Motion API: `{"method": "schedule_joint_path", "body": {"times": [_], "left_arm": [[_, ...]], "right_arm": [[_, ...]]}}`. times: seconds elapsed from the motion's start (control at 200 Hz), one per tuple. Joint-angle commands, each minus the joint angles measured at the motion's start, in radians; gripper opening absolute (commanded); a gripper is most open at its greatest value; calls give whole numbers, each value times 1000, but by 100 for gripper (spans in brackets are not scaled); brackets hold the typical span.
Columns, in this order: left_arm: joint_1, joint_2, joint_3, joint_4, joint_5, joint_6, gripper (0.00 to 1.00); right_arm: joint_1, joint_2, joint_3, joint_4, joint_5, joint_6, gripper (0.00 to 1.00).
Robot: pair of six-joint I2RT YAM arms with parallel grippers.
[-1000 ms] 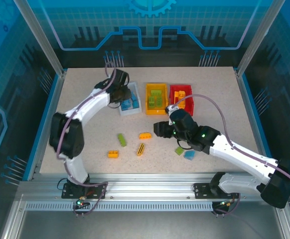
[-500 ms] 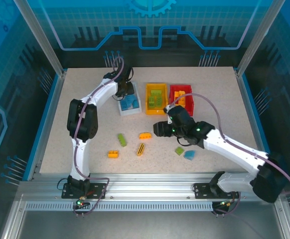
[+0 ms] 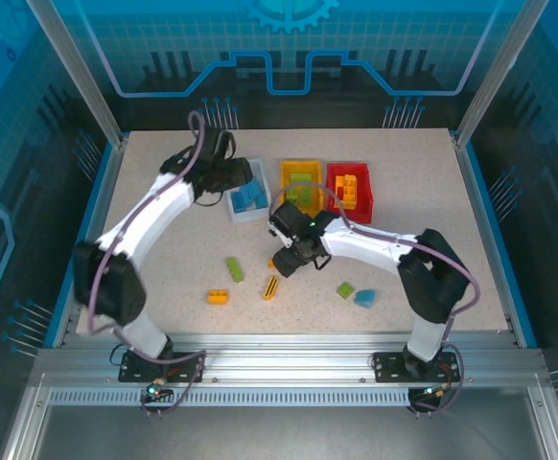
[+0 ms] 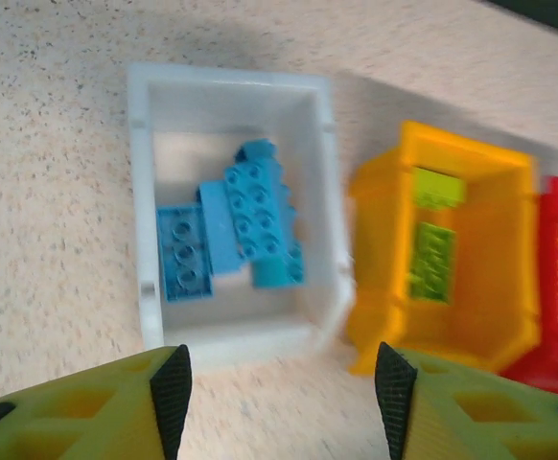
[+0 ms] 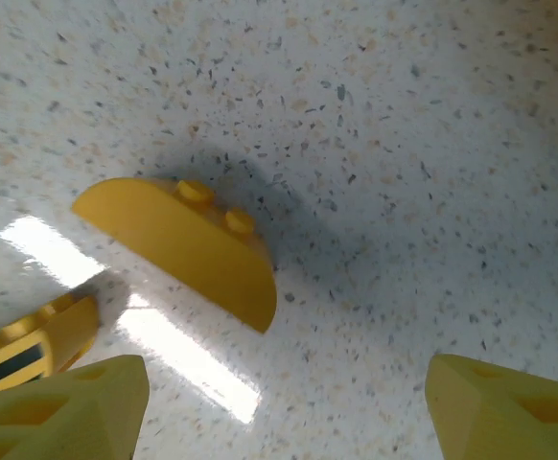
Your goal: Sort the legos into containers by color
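The white bin [image 4: 329, 192] holds blue bricks [image 4: 250, 220]. Just beside it, the yellow-orange bin [image 4: 509, 259] holds green bricks [image 4: 432, 259]. The red bin [image 3: 368, 192] seems to hold yellow-orange bricks [image 3: 346, 190]. Loose legos [image 3: 234, 269] lie on the table [image 3: 164, 240]. The left end effector [image 4: 279, 383] hangs by the white bin, fingers apart. The right end effector [image 5: 284, 393], also spread, hangs over a yellow curved brick [image 5: 188, 249].

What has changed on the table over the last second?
The right gripper slid left and now hangs open over the yellow-orange curved brick, which lies ungrasped on the table. The left gripper, also open, rose a little by the white bin. The yellow-orange bin, red bin and other loose bricks stayed put.
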State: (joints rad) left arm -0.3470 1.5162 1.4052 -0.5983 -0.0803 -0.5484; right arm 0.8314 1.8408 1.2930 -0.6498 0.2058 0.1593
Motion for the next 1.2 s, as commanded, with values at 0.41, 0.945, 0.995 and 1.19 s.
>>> {"method": "schedule_joint_path", "body": {"times": [0.41, 0.945, 0.995, 1.19], "left_arm": [[-59, -660, -508, -86, 193, -214, 62], [-125, -680, -596, 101, 301, -279, 61], [-162, -658, -587, 137, 284, -280, 62], [-289, -521, -543, 271, 207, -273, 62]], "right_arm": [[6, 254, 237, -60, -40, -112, 70], [-80, -52, 77, -29, 94, 77, 22], [-134, -122, 42, -26, 104, 111, 23], [-382, -165, 56, -36, 108, 192, 23]]}}
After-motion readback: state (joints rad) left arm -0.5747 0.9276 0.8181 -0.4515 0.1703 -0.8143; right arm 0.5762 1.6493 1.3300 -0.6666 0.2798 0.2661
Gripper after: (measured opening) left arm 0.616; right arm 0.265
